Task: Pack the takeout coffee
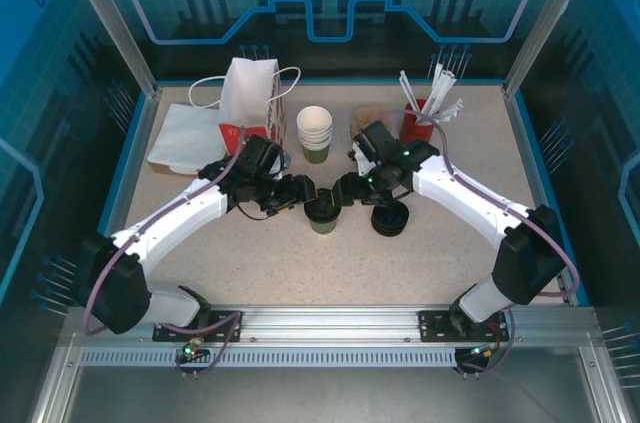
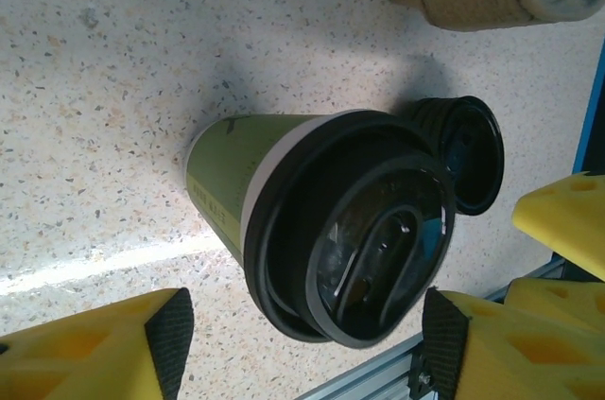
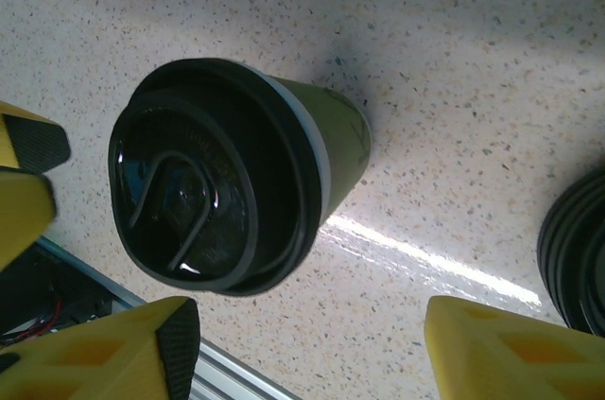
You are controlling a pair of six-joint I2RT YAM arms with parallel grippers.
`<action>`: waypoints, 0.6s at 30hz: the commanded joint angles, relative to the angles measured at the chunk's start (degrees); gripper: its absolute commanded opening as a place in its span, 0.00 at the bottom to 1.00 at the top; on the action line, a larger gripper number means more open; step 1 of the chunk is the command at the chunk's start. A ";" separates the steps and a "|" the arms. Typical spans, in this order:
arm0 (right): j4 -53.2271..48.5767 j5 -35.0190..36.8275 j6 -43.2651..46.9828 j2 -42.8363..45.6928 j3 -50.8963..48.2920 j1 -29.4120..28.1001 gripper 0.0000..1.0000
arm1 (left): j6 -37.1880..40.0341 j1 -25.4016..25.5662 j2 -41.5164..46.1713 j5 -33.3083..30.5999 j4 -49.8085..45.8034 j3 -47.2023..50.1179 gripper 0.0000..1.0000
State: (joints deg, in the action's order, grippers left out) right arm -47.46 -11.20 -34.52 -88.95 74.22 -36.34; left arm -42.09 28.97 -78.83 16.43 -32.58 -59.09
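Note:
The takeout coffee (image 1: 323, 211) stands upright at mid-table, green-sided with a black lid on top. My left gripper (image 1: 297, 193) hovers just to its left and my right gripper (image 1: 350, 188) just to its right; both are open and apart from the cup. In the left wrist view the takeout coffee (image 2: 345, 230) sits just ahead of my left gripper (image 2: 307, 348), lid facing the camera, the black pads (image 2: 170, 334) wide apart. In the right wrist view the takeout coffee (image 3: 222, 173) lies up and left of my right gripper (image 3: 312, 353), which has bare tabletop between its fingers.
A stack of loose black lids (image 1: 390, 218) lies right of the cup. A stack of lidless cups (image 1: 314, 133), brown sleeves (image 1: 372, 121), a red holder of stirrers (image 1: 420, 123), a white paper bag (image 1: 250, 93) and a flat white bag (image 1: 185, 138) line the back.

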 commanded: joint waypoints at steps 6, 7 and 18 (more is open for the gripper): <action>-0.68 -1.84 0.77 -4.18 4.17 -0.95 0.60 | 1.84 -0.46 -3.12 0.74 -1.17 -0.90 0.62; -0.83 -1.89 0.82 -4.51 4.46 -0.93 0.60 | 1.83 -0.42 -3.25 0.87 -1.09 -0.80 0.62; -1.49 -2.89 1.21 -7.94 6.03 -1.10 0.52 | 2.27 -0.37 -3.94 0.47 -1.52 -0.11 0.60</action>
State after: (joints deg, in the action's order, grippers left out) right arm -47.81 -12.71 -34.02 -96.03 78.56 -36.42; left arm -41.43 28.97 -82.26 16.38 -32.69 -59.09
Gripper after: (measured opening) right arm 0.520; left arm 0.598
